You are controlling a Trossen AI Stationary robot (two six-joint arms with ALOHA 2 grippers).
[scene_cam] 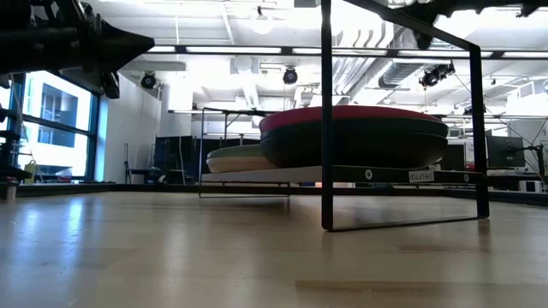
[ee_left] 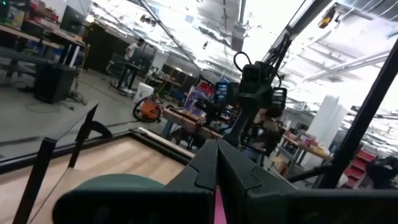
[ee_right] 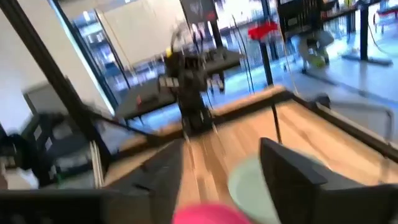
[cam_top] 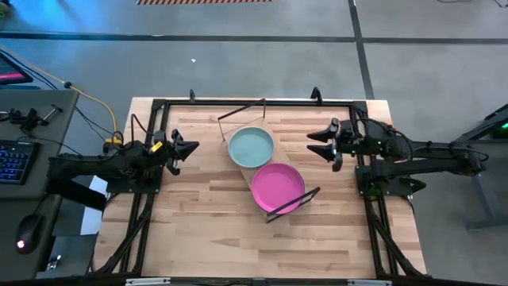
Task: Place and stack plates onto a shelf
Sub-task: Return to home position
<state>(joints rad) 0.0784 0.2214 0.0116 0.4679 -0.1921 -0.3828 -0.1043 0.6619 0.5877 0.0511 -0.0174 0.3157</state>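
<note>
Shelf: the shelf (scene_cam: 360, 174) lies slantwise in the middle of the table (cam_top: 206, 230), its board raised on thin black end frames.
Pink plate: the magenta pink plate (cam_top: 277, 187) tops the stack at the shelf's end nearer the front edge of the table. In the low view it rests on the dark teal plate (scene_cam: 355, 145), which sits directly on the shelf board.
Sage plate: the pale sage-green plate (cam_top: 251, 147) tops the stack at the shelf's other end, just beside the pink one, with their rims almost meeting.
Cream plate: the cream plate (scene_cam: 235, 161) shows in the low view at the bottom of that farther stack, flat on the board. What lies between it and the sage plate cannot be made out.
Left gripper: the left gripper (cam_top: 193, 146) hovers off the shelf's left side, well apart from the plates, grasping nothing. Its own wrist view shows its fingers (ee_left: 202, 171) closed together at the tips.
Right gripper: the right gripper (cam_top: 312, 144) hovers off the shelf's right side, level with the sage plate and clear of both stacks. It is closing, with its fingers (ee_right: 292, 174) half open and nothing between them.
</note>
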